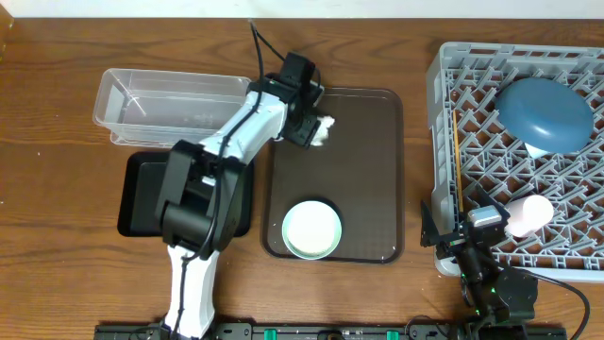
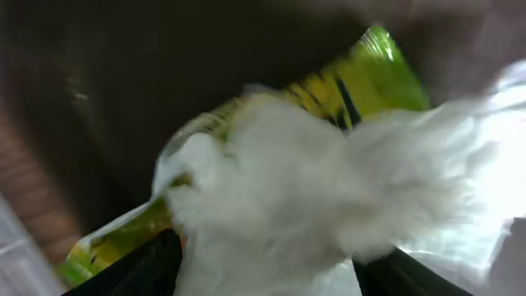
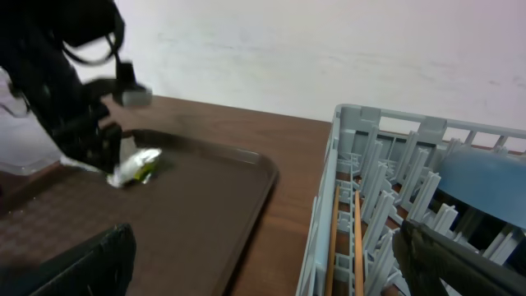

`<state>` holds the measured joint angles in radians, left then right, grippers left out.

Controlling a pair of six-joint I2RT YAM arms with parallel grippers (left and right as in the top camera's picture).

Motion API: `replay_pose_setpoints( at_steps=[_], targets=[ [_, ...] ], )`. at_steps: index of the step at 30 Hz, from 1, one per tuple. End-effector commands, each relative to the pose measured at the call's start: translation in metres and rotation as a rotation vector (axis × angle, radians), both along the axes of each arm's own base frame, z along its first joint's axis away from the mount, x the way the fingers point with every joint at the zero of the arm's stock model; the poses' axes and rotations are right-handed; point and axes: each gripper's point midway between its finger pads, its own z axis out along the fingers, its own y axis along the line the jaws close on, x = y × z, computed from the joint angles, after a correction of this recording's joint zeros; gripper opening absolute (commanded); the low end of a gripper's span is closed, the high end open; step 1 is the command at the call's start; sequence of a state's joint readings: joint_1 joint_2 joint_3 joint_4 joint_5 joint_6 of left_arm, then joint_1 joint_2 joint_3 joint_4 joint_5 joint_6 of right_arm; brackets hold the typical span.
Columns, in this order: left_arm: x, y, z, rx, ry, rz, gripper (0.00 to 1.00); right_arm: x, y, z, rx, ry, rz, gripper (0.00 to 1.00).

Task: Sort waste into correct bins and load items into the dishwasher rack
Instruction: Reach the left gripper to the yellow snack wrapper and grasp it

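My left gripper is at the far end of the brown serving tray. Its fingers are closing on the crumpled white tissue, which fills the gap between them. The yellow-green wrapper lies right behind the tissue, touching it. Both also show in the right wrist view. The grey rack holds the blue dish, the pinkish cup and the chopsticks. My right gripper is open and empty at the rack's front left corner. The green-rimmed bowl sits on the serving tray. The small white bowl and the grains are out of view.
The clear tub stands at the back left, with the black tray in front of it, partly under my left arm. The serving tray lies between them and the rack.
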<state>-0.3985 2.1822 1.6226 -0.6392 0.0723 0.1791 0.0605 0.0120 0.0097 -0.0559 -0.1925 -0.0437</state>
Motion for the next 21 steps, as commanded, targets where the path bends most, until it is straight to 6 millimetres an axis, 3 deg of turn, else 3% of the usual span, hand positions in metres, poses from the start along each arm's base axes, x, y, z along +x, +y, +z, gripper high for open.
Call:
replay_pose_setpoints(
  at_steps=[1, 5, 10, 16, 19, 21],
  targets=[
    [-0.001, -0.008, 0.002, -0.021, -0.002, -0.008, 0.64, 0.000, -0.003, -0.001, 0.013, 0.001, -0.012, 0.99],
    [-0.004, -0.017, 0.014, -0.037, -0.019, -0.025, 0.25, 0.000, -0.003, -0.001, 0.013, 0.001, -0.012, 0.99],
    [-0.007, -0.029, 0.070, -0.091, -0.107, -0.017, 0.06, 0.000, -0.003, -0.001, 0.013, 0.001, -0.012, 0.99],
    [-0.016, -0.027, 0.137, -0.142, -0.212, -0.016, 0.06, 0.000, -0.003, -0.001, 0.012, 0.001, -0.012, 0.99],
    [-0.023, -0.022, 0.147, -0.134, -0.212, -0.012, 0.06, 0.000, -0.003, -0.001, 0.013, 0.001, -0.012, 0.99],
    [-0.019, -0.001, 0.153, -0.059, -0.248, 0.078, 0.06, 0.000, -0.003, -0.001, 0.013, 0.001, -0.012, 0.99]
  ],
)
